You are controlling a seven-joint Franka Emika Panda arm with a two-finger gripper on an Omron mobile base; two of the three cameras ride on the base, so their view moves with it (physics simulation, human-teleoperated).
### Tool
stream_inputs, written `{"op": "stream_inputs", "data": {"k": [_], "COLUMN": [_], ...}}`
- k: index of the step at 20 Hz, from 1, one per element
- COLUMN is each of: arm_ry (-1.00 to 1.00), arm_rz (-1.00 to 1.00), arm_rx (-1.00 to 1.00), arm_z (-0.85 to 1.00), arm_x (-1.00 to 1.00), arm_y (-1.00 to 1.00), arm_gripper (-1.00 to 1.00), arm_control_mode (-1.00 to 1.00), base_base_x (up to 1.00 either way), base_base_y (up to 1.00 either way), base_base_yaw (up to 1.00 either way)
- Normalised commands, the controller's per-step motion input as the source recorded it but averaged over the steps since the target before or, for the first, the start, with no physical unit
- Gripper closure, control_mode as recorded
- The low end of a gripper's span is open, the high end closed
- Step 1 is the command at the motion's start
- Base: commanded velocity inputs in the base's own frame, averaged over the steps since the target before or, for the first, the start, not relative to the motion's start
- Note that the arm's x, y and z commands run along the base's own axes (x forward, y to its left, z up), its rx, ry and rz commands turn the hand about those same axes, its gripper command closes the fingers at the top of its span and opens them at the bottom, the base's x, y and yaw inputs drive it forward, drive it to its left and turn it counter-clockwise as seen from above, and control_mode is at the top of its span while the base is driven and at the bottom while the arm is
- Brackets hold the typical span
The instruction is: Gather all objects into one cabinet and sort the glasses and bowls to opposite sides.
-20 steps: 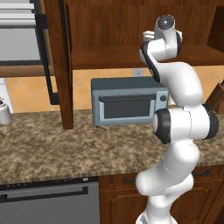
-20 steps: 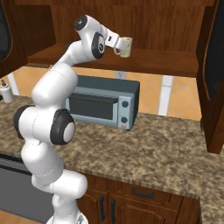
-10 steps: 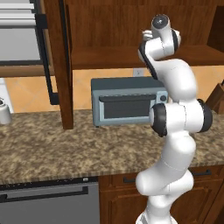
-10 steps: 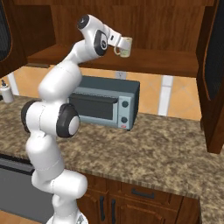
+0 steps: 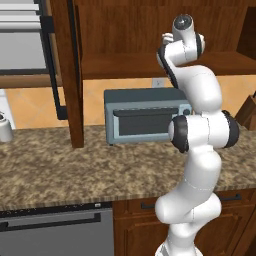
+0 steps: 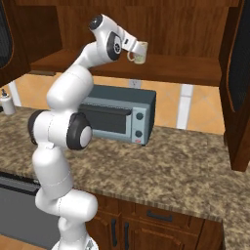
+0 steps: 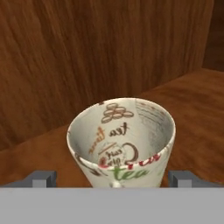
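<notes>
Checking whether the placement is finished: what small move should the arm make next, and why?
Probably draw the gripper straight back from the cream-white mug. Its fingers stand wide on either side of the mug, which appears to rest upright on the cabinet shelf.

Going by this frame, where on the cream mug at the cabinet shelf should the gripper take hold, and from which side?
Probably across the cream mug's side walls just below the rim, coming from the open cabinet front as the gripper is now. Its mouth tilts toward the hand camera, and the open fingers already stand on either side of it.
</notes>
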Motion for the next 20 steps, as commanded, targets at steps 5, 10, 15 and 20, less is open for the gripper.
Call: {"op": "stream_inputs", "data": {"k": [5,10,15,20], "arm_ry": [0.04,0.02,0.0,0.0], "arm_rz": [-0.03,-0.02,0.0,0.0], "arm_rx": [0.07,0.03,0.0,0.03], "arm_z": [-0.08,0.0,0.0,-0.08], "arm_x": [0.15,0.22,0.02,0.0], "arm_y": [-0.1,-0.05,0.0,0.13], "arm_gripper": [-1.0,-1.0,-1.0,1.0], "arm_control_mode": [-1.0,-1.0,-1.0,-1.0], "base_base_x": [0.0,0.0,0.0,0.0], "base_base_y": [0.0,0.0,0.0,0.0], "base_base_yaw": [0.0,0.0,0.0,0.0]}}
